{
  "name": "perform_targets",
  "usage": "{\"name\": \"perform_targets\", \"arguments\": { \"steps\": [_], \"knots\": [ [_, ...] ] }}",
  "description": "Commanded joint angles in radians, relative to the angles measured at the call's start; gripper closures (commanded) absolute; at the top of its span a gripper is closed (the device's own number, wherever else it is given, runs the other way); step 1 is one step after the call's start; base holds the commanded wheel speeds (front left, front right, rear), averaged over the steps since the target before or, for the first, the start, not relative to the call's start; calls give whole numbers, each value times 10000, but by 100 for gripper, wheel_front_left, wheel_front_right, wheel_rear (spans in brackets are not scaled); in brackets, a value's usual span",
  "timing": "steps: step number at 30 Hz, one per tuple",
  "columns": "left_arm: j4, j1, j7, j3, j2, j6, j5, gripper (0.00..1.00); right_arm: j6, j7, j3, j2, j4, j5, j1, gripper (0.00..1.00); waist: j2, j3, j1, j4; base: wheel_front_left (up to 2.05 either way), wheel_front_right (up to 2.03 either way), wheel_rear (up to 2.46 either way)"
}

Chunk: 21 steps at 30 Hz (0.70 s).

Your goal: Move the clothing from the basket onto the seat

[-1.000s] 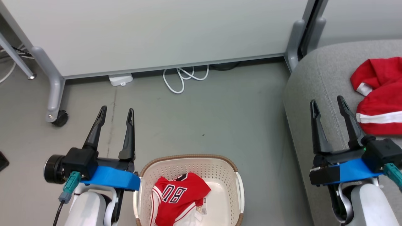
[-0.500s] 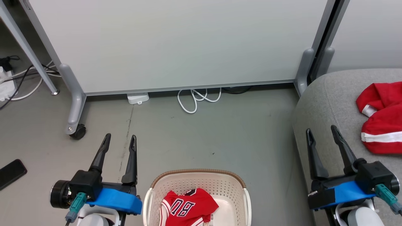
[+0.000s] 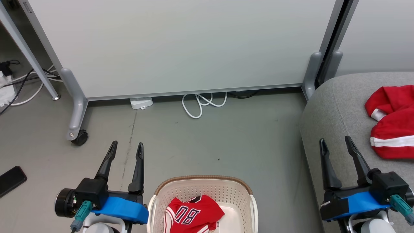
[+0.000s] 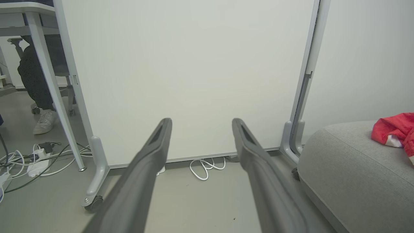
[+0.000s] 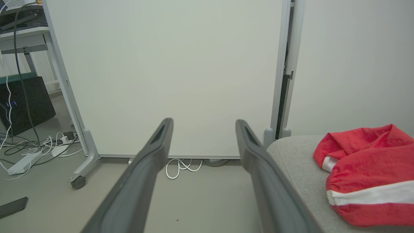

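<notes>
A red jersey (image 3: 192, 216) with dark numerals lies in the cream basket (image 3: 203, 183) at the bottom middle of the head view. A second red garment (image 3: 393, 123) with a broad white band rests on the grey seat (image 3: 333, 110) at the right; it also shows in the right wrist view (image 5: 365, 174) and the left wrist view (image 4: 393, 129). My left gripper (image 3: 126, 146) is open over the floor, left of the basket, with nothing in it. My right gripper (image 3: 334, 141) is open and empty over the seat's near edge, left of that garment.
A white partition on castor feet (image 3: 76, 136) stands ahead. A white cable loop (image 3: 200, 103) and a small white box (image 3: 141, 103) lie at its base. A black phone (image 3: 11, 180) lies on the floor at left. More cables and a person's shoe (image 4: 45, 121) are beyond the left table leg.
The head camera has tilted up, so the basket sits lower in the picture and more wall shows. Both grippers stay open and empty.
</notes>
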Motion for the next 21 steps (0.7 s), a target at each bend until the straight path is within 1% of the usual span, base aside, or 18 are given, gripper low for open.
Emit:
{"name": "perform_targets", "arguments": {
  "steps": [1,21],
  "knots": [
    [15,-73,-30,35,-7,-67,51,0,5,-38,-18,21,-35,45,106,0,-1,19,1,-9,0,0,0],
    [40,-167,-29,-20,36,-66,39,0,5,-38,-54,21,60,114,47,0,-1,22,1,-20,0,0,0]
  ]
}}
